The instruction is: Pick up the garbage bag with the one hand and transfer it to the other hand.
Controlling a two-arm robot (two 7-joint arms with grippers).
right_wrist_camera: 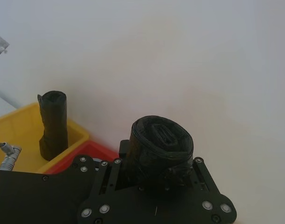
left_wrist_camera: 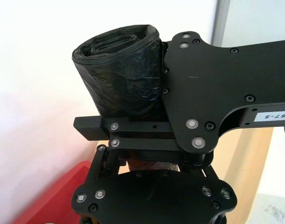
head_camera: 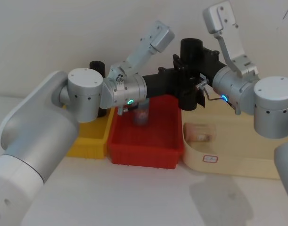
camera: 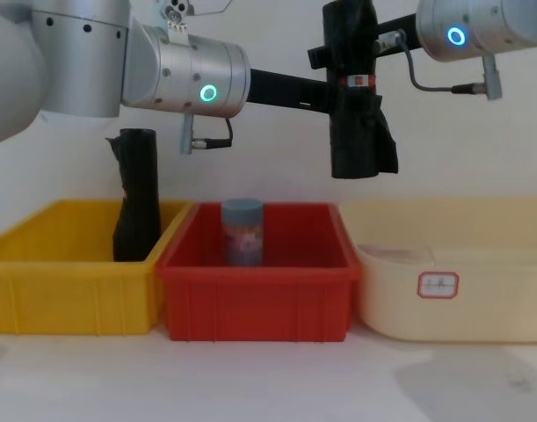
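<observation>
Sitting nearest along the lower part of the chest view, three bins in a row: yellow bin (camera: 66, 264) at lower left, red bin (camera: 259, 281) at centre, cream tray (camera: 453, 281) at lower right with a small label on its front. Standing upright inside the red bin, a blue-grey can (camera: 242, 231). Leaning slightly in the yellow bin's right end, a plain black roll (camera: 136, 198), also seen at left of the right wrist view (right_wrist_camera: 53, 123).

Higher up, above the red bin's right edge in the upper centre of the chest view, the garbage bag (camera: 356, 105), upright, well clear of the bins, with a red-and-white band near its middle. Reaching in from the left of frame, left gripper (camera: 334, 97), fingers about half open, gripping the roll's middle. Coming from the upper right, right gripper (camera: 360, 53), also clamped on the roll, higher up near its top. Behind all, a plain pale wall (head_camera: 87, 28).
</observation>
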